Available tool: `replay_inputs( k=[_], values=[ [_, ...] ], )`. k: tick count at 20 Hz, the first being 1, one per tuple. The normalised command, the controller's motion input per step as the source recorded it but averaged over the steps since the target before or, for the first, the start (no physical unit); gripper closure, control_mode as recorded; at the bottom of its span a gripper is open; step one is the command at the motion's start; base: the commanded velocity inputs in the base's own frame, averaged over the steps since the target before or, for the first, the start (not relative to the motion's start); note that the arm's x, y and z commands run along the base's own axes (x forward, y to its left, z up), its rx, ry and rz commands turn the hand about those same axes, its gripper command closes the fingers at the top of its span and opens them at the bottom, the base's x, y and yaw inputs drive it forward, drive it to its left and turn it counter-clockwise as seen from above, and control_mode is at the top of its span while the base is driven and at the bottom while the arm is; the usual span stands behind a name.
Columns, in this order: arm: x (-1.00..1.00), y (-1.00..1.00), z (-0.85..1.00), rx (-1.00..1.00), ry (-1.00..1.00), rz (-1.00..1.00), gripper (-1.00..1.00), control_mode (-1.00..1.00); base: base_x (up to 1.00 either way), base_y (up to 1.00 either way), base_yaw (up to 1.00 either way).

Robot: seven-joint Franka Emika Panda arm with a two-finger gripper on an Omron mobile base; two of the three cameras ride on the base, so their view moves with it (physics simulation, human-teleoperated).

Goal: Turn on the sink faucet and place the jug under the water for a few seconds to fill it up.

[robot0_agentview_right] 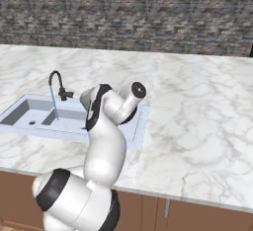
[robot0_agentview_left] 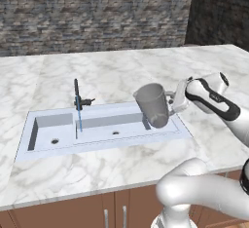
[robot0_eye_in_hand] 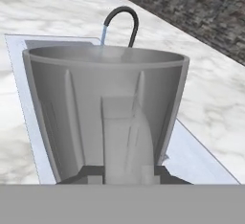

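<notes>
The jug (robot0_agentview_left: pixel 153 104) is a translucent grey tapered pitcher with a wide rim and ribbed walls, held tilted above the right end of the sink (robot0_agentview_left: pixel 44 149), well apart from the water (robot0_agentview_left: pixel 79 114). The gripper (robot0_agentview_left: pixel 171 100) is clamped on its side handle. The thin blue stream falls straight from the black gooseneck sink faucet (robot0_agentview_left: pixel 77 95) into the basin.

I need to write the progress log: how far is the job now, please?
Done: the sink faucet is on, and the water runs into the sink. In hand: the gripper holds the jug by its handle, tilted above the sink's right end. Left: bringing the jug under the stream to fill.
</notes>
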Motion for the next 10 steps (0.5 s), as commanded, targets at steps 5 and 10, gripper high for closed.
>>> replay_inputs(
  k=[5, 10],
  values=[
    [0.02, 1.00, 0.00, -0.01, 0.05, 0.00, 1.00, -1.00, 0.00, 0.00, 0.00],
    [0.24, 0.99, 0.00, 0.00, 0.03, 0.03, 1.00, -1.00, 0.00, 0.00, 0.00]
  ],
)
